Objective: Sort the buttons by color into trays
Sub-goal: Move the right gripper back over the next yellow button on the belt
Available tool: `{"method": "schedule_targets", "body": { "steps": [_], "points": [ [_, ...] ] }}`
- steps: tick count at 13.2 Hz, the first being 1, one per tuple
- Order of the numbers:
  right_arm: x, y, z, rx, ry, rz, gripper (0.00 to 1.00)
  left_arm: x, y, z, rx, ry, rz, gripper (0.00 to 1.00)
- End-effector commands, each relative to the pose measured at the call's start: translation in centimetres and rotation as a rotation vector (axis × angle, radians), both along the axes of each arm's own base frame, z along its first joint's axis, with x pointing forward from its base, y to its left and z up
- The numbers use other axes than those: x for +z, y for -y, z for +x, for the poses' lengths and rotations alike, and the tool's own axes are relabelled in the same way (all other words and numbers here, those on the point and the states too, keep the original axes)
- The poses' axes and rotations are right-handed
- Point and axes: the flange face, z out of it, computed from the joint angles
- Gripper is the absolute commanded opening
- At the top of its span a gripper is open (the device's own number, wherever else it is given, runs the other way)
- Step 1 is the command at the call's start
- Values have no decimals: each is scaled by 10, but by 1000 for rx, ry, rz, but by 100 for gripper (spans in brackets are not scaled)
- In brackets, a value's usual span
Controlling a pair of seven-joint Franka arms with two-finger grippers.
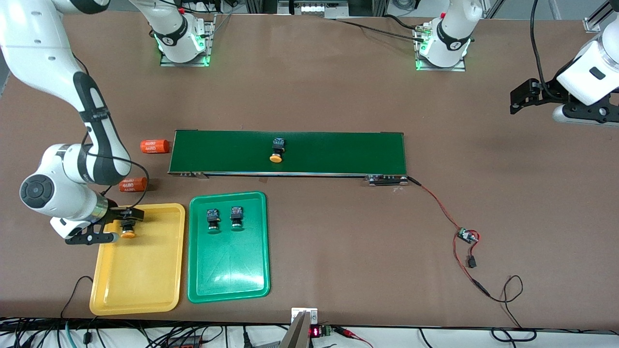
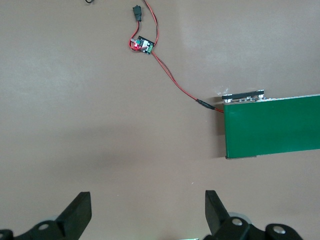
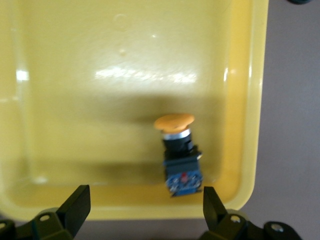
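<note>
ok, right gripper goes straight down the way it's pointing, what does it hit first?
Likely the yellow-capped button lying in the yellow tray, which sits between the open fingers of the right gripper. Depth is unclear.

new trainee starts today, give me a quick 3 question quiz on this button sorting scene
1. True or false: both green buttons lie in the green tray.
2. Where is the yellow button that is not yet sorted? A) on the belt B) on the bare table C) in the green tray
3. Fill in: the right gripper is open over the ____ tray, above a yellow button lying in it, while the left gripper waits open at its own end of the table.

Key: 1 true; 2 A; 3 yellow
</note>
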Motion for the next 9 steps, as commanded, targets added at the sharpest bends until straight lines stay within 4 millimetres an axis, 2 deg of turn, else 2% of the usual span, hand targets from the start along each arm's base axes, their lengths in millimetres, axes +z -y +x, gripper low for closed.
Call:
{"method": "schedule_targets", "body": {
  "steps": [1, 4, 6, 7, 9],
  "points": [
    [29, -34, -52, -51, -22, 3, 100, 6, 0, -2, -9, -4, -4, 100],
    [53, -85, -108, -104, -40, -1, 100, 6, 0, -2, -9, -4, -4, 100],
    [56, -110, -143, -130, -51, -15, 100, 6, 0, -2, -9, -4, -4, 100],
    [54, -129, -158, -144, -49, -17, 100, 6, 0, -2, -9, -4, -4, 100],
    [49, -180, -186, -212, -37, -18, 100, 6, 1, -2, -9, -4, -5, 100]
  ]
}}
